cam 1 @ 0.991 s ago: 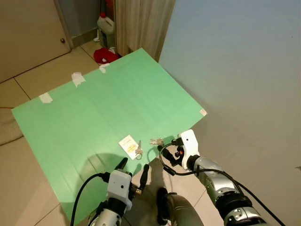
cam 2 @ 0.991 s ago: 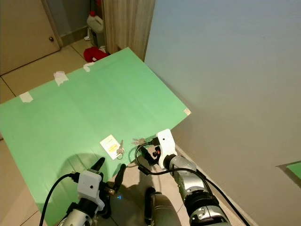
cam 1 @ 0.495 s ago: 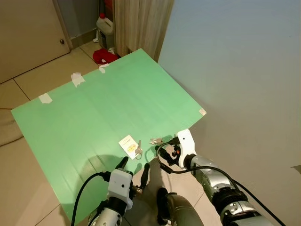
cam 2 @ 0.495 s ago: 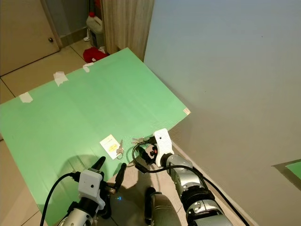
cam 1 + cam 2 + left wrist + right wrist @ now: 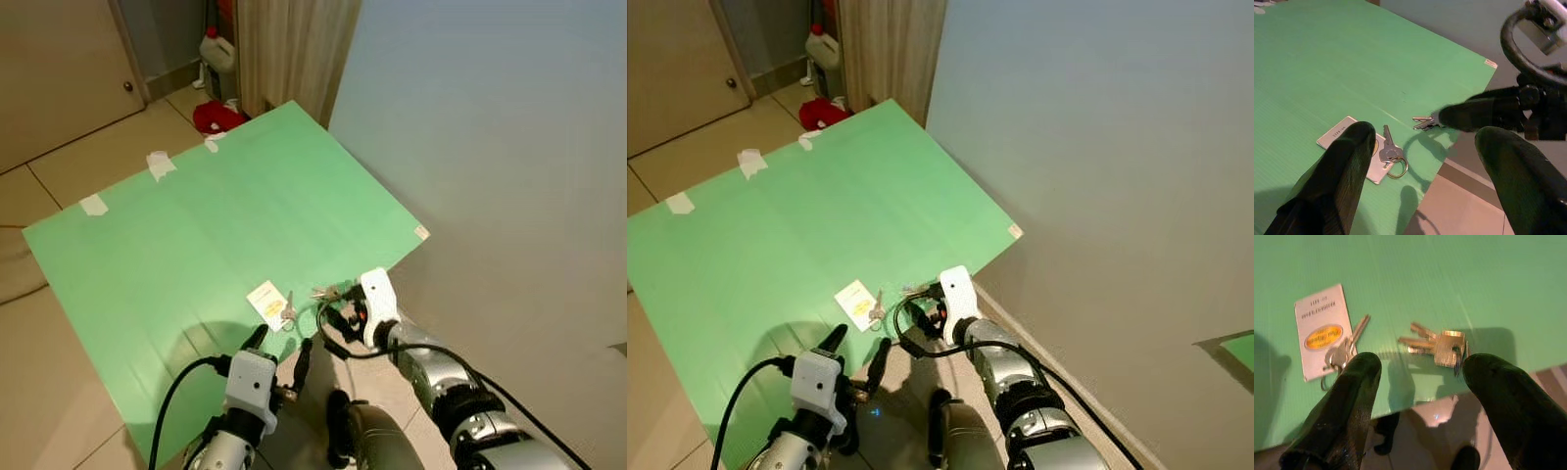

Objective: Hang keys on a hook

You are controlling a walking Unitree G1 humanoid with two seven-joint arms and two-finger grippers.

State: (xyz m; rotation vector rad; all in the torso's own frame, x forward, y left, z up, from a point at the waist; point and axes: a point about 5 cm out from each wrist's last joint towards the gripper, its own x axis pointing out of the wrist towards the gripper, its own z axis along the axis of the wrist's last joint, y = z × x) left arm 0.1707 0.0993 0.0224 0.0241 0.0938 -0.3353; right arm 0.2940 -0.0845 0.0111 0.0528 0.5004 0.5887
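Green corrugated sheet on a table: small bunch of silver keys [image 5: 1437, 346] at its edge.
Right gripper [image 5: 1420, 396] spread wide, empty, keys just ahead between fingertips; left gripper [image 5: 279, 351] farther, also open.

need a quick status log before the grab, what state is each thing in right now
bunch of keys: lying flat on the green sheet, not held
key with white card tag: lying flat on the sheet, apart from the bunch
right gripper: open, jaws either side of the bunch, just above it
left gripper: open, near the sheet's front edge
green sheet: flat on the table, taped at its far edge
door: shut
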